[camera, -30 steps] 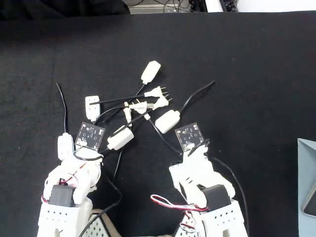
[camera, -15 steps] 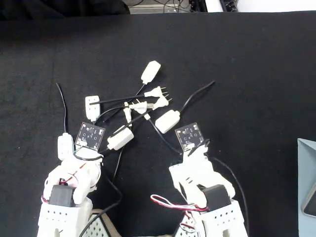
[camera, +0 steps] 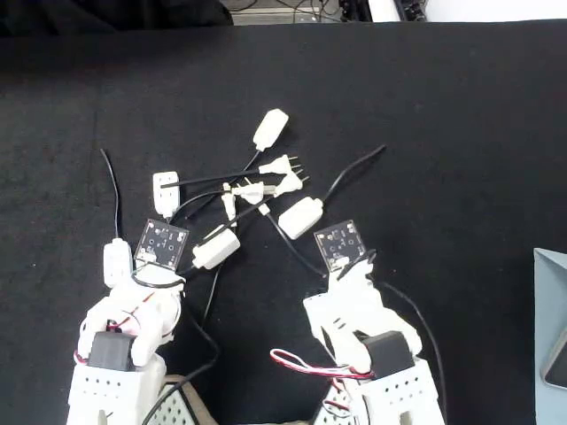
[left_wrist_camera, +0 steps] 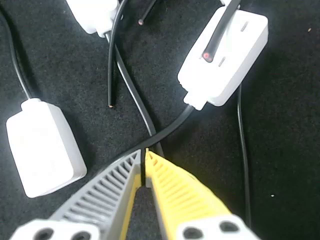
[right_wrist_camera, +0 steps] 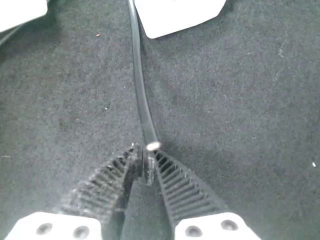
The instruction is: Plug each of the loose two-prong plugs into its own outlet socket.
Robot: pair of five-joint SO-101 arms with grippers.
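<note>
Plugs (camera: 282, 165) lie tangled; left gripper (left_wrist_camera: 145, 162) pinches a black cord (left_wrist_camera: 171, 127), right gripper (right_wrist_camera: 145, 157) pinches a cord end (right_wrist_camera: 151, 146).

Overhead table (camera: 461, 106) view; wrists close over cords (left_wrist_camera: 167, 131)

In the high view both white arms sit at the bottom edge of the frame, stretched low over the tabletop and pointing up the frame. The left arm (camera: 133, 323) is at lower left and the right arm (camera: 363, 323) at lower centre, leaning slightly left. Each carries a black square board at its front end. The left gripper (left_wrist_camera: 145, 167) has one grey and one yellow ribbed finger, pressed together at the tips. The right gripper (right_wrist_camera: 146, 162), with dark ribbed fingers, is closed on the end of a thin black cable (right_wrist_camera: 140, 90).
</note>
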